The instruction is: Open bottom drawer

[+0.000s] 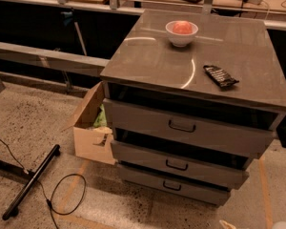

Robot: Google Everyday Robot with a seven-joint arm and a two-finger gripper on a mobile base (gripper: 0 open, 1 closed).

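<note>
The grey metal cabinet point(195, 46) has three drawers stacked in front. The bottom drawer point(148, 179) is the lowest one, with the slimmest front and a small black loop handle point(172, 186). Its front sits a little behind the middle drawer's front point(138, 155). Only a cream tip of my gripper point(227, 224) shows at the bottom edge, on the floor side, below and to the right of the bottom drawer and apart from it. A pale part of my arm point(283, 225) shows at the bottom right corner.
A white bowl point(181, 32) with something red in it and a black packet point(220, 76) lie on the cabinet top. An open cardboard box point(93, 128) stands against the cabinet's left side. A black stand leg point(31, 182) and a cable loop point(66, 194) lie on the floor at the left.
</note>
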